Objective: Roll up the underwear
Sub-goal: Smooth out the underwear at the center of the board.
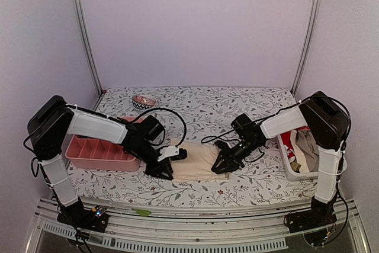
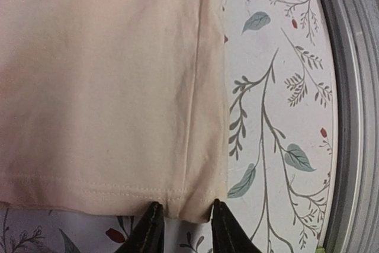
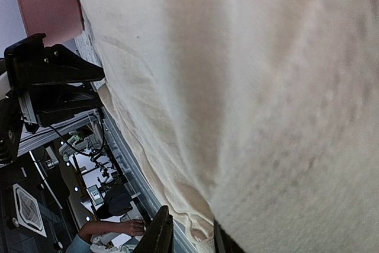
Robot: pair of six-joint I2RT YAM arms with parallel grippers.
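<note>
Left gripper [image 2: 185, 217] down low over the table, its two black fingers [image 2: 151, 232] spread a little, with a clear gap between them. Right at the tips, across that gap, lies the stitched hem of a flat piece of pale beige cotton underwear [image 2: 106, 87]; the cloth there is smooth, not bunched, so these jaws straddle the hem corner rather than squeeze it. Ahead of the jaws the garment spreads out flat, a long fold line running away from one tip; off to the side of the jaws, past the cloth's edge, is the white tablecloth printed with leaves and red berries [image 2: 278, 117], then the grey metal rail [image 2: 349, 117] at the table edge.

Over to the right gripper [image 3: 189, 226]: one black finger [image 3: 160, 235] shows plainly, the other is mostly buried under cream cloth. The hem is tucked between them and the fabric fills most of the view ahead of the jaws; whether they grip it, I cannot tell. Beyond the cloth sits the left gripper's black body.

From above, the garment lies between the two sets of jaws, one at each end of it. Outward of the left jaws is a pink divided plastic tray [image 1: 98, 152]; outward of the right jaws, a white basket [image 1: 288, 170] of red and cream clothes. Well beyond both, near the back wall, is a small round bowl with a zigzag band [image 1: 144, 102].
</note>
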